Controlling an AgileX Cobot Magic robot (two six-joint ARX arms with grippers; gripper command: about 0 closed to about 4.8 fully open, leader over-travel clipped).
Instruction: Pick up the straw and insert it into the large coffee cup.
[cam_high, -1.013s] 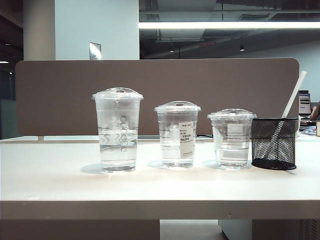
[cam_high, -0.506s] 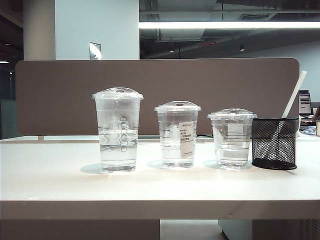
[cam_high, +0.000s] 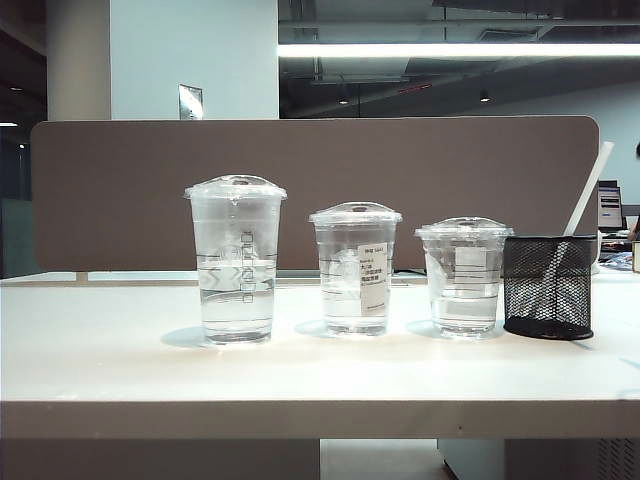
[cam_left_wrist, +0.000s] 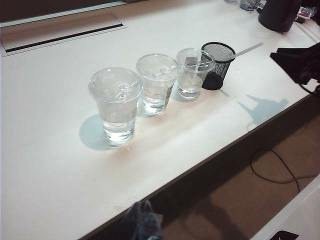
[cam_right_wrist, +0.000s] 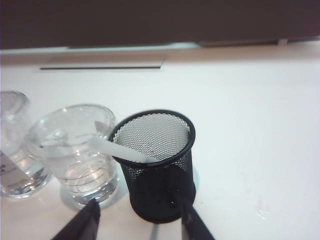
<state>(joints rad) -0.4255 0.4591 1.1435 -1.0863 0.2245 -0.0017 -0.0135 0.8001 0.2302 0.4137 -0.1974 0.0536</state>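
The straw (cam_high: 589, 187) is thin and white. It leans out of a black mesh holder (cam_high: 548, 287) at the right end of the row. The large coffee cup (cam_high: 235, 260), tallest with a domed lid, stands at the left end. In the right wrist view my right gripper (cam_right_wrist: 140, 216) is open. Its fingers (cam_right_wrist: 92, 216) straddle the near side of the holder (cam_right_wrist: 157, 170), below the slanting straw (cam_right_wrist: 120, 149). My left gripper (cam_left_wrist: 141, 220) hangs off the table's front edge with its tips together, far from the large cup (cam_left_wrist: 116, 105).
A medium clear cup (cam_high: 355, 268) with a white label and a short clear cup (cam_high: 463, 276) stand between the large cup and the holder. A brown partition (cam_high: 310, 190) runs behind the table. The dark right arm (cam_left_wrist: 300, 62) shows beyond the holder (cam_left_wrist: 218, 71).
The cups, holder and straw have not moved. A small dark shape has appeared at the right edge of the exterior view.
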